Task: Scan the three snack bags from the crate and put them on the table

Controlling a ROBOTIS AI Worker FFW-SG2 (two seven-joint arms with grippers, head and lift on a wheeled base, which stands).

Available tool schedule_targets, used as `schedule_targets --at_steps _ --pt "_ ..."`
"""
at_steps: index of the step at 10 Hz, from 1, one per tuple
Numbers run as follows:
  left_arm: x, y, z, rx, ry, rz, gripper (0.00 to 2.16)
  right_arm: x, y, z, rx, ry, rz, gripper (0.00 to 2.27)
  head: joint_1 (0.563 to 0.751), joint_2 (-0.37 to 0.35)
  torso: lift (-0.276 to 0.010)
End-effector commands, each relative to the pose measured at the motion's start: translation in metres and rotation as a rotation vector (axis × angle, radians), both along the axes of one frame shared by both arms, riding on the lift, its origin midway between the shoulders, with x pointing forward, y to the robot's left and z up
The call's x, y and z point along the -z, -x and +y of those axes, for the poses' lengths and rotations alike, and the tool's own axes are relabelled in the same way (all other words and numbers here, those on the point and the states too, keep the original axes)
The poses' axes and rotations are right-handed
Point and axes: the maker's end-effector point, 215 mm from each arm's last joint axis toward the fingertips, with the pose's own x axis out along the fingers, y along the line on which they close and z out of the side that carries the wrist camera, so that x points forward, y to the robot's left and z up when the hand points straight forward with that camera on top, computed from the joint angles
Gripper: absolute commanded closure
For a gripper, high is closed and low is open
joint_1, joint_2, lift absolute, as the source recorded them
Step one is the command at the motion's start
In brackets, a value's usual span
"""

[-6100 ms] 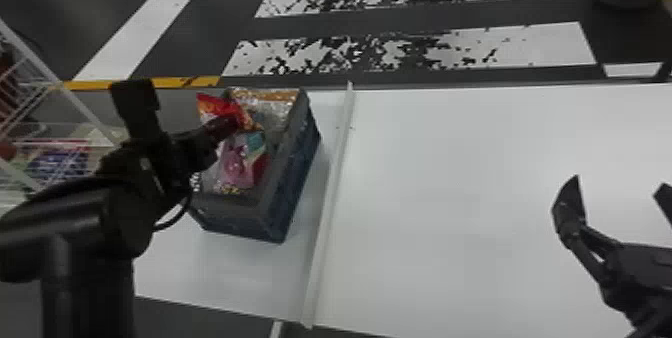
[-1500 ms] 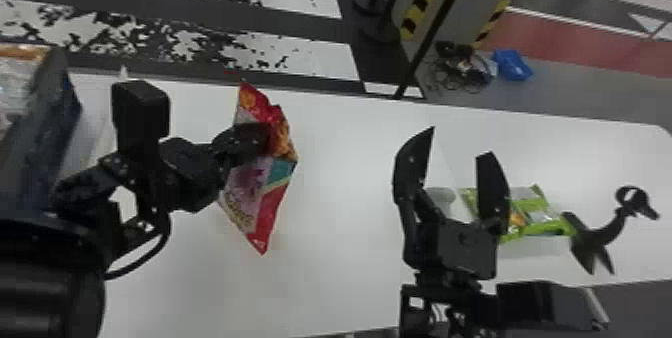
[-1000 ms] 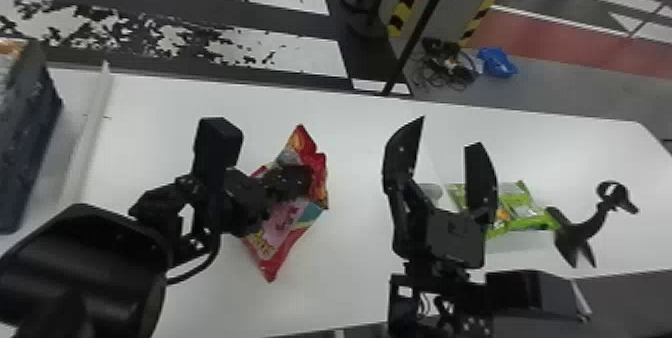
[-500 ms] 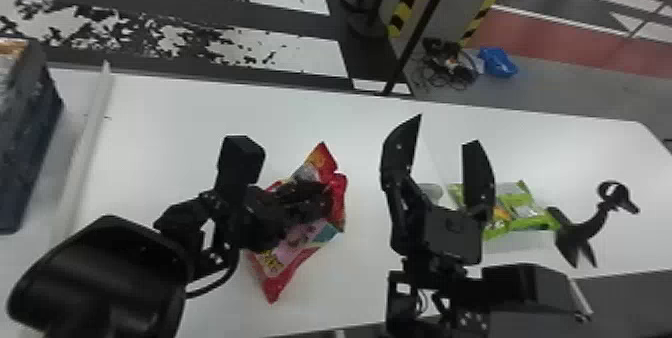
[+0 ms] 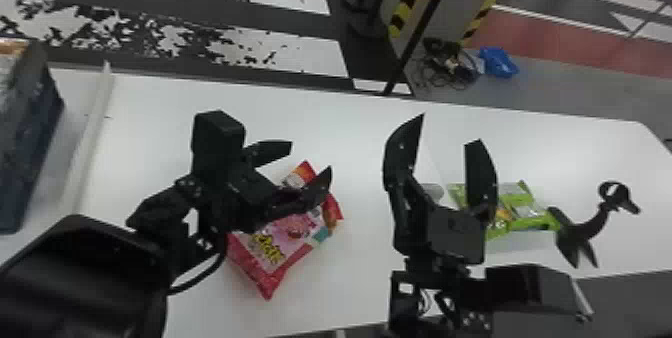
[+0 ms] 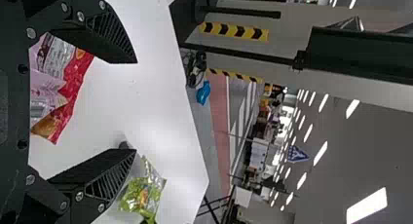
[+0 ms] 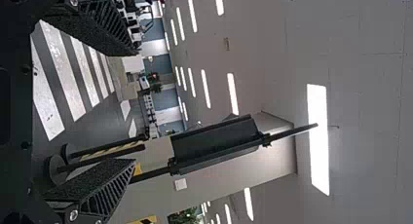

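Head view: forward and down over the white table point(image 5: 350, 287). Left wrist view: close behind the left gripper point(image 5: 311, 157), facing along the tabletop; both share the red bag point(image 5: 270, 257) (7 o'clock in the head view) and blue bundle point(image 5: 499, 63) (2 o'clock). Right wrist view: close behind the right gripper point(image 5: 451, 128), facing striped floor point(image 7: 68, 73) and ceiling lamps point(image 7: 319, 146).

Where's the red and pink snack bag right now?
In the head view, the red and pink snack bag lies on the white table, left of the green snack bag, partly behind the left gripper.
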Motion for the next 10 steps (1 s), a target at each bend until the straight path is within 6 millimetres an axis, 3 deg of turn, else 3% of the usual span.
schedule_targets --at_steps 1,3,4,6,8,10 --pt "-0.022 -0.012 0.041 -0.104 0.02 -0.034 0.03 0.002 -0.001 -0.001 -0.003 0.0 0.006 0.11 0.695 -0.35 -0.094" --pt "-0.037 -0.022 0.112 -0.262 0.036 -0.07 0.03 0.006 -0.005 0.002 -0.012 0.009 0.018 0.11 0.695 -0.35 -0.094" --pt "-0.039 -0.02 0.16 -0.365 -0.014 -0.114 0.03 0.015 -0.01 0.008 -0.022 0.016 0.055 0.11 0.695 -0.35 -0.094" --pt "-0.04 0.0 0.237 -0.496 -0.034 -0.123 0.03 0.06 -0.025 0.025 -0.046 0.068 0.222 0.11 0.695 -0.228 -0.094" --pt "-0.039 0.026 0.278 -0.556 -0.067 -0.105 0.03 0.087 -0.024 0.048 -0.088 0.077 0.314 0.09 0.695 -0.13 -0.094" --pt "-0.031 0.045 0.299 -0.579 -0.069 -0.072 0.03 0.139 -0.019 0.09 -0.205 0.128 0.492 0.12 0.695 -0.03 -0.094"
